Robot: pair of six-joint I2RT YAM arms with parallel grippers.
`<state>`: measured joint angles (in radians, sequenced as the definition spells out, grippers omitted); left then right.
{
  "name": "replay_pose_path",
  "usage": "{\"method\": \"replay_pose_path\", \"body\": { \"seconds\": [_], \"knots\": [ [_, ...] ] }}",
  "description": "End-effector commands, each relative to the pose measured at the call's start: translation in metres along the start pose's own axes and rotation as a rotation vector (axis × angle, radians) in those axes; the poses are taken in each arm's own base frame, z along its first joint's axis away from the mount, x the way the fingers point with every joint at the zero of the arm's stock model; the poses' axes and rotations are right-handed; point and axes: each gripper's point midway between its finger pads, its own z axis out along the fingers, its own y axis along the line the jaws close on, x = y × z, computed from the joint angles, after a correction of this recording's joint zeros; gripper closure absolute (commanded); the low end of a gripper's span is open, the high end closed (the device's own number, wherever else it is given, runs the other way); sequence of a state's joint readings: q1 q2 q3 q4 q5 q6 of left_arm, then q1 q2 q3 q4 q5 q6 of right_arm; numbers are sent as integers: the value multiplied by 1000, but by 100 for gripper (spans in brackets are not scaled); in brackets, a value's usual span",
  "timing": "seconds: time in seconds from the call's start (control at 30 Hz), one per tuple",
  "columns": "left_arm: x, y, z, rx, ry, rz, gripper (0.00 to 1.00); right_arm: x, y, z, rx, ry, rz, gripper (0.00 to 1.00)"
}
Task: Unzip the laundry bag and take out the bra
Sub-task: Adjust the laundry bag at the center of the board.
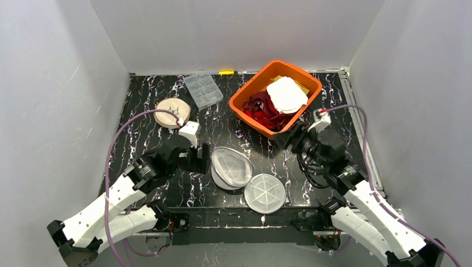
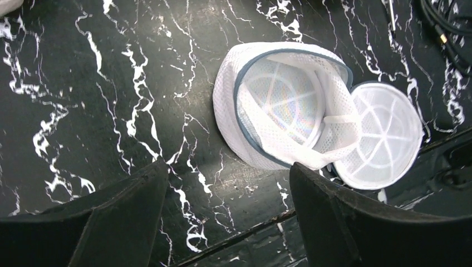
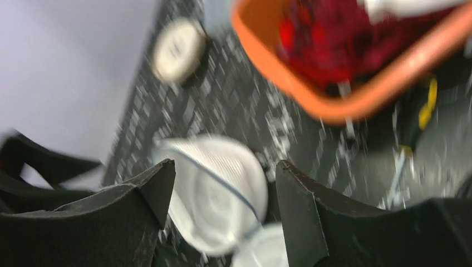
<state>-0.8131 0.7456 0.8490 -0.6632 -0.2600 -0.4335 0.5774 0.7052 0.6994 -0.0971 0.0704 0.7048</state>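
The white mesh laundry bag lies unzipped at the table's front centre, with its round lid flapped open beside it. In the left wrist view the bag looks empty inside, and the lid lies to its right. A dark red garment, which looks like the bra, lies in the orange basket. My left gripper is open and empty just left of the bag. My right gripper is open and empty near the basket's front corner. The right wrist view is blurred but shows the bag and the basket.
A white padded item lies on top of the red garment in the basket. A clear compartment box and a round tan disc sit at the back left. A yellow object lies at the back edge. Black cables lie near the right arm.
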Motion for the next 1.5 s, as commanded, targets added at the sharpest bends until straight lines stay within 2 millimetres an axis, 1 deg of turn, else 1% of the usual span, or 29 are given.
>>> {"method": "replay_pose_path", "body": {
  "seconds": [0.0,0.07,0.1,0.17,0.27,0.33,0.5,0.63,0.73,0.87,0.9,1.0,1.17,1.27,1.3,1.47],
  "knots": [
    [-23,-15,-3,70,-5,143,23,74,-24,-22,-3,241,62,27],
    [-27,-13,2,51,7,200,23,86,-31,-33,0,279,45,27],
    [-28,-12,5,38,16,222,23,94,-37,-39,21,305,38,27],
    [-27,-9,16,12,51,255,23,107,-46,-48,32,342,35,28],
    [-23,-14,34,38,142,278,26,125,-57,-59,49,388,45,28],
    [-21,-18,44,52,183,291,27,134,-65,-66,69,404,55,28],
    [-23,-19,73,58,244,295,33,146,-71,-79,72,417,102,29],
    [-31,-14,87,31,263,309,41,151,-71,-87,64,418,133,30],
    [-34,-14,94,24,268,327,48,152,-74,-92,79,416,138,30],
    [-28,-12,97,20,290,335,65,150,-75,-96,89,414,132,30],
    [-26,-11,97,20,297,333,68,150,-75,-96,90,415,132,30],
    [-16,-9,98,14,317,323,70,147,-73,-96,88,414,132,30],
    [-6,-8,99,23,329,310,62,142,-69,-94,86,402,128,30],
    [-5,-8,100,25,337,304,64,143,-71,-92,94,406,129,29],
    [-5,-9,100,25,339,296,67,143,-71,-92,97,409,130,29],
    [-3,-15,92,27,324,188,100,142,-78,-93,139,395,142,25]
  ]
}}
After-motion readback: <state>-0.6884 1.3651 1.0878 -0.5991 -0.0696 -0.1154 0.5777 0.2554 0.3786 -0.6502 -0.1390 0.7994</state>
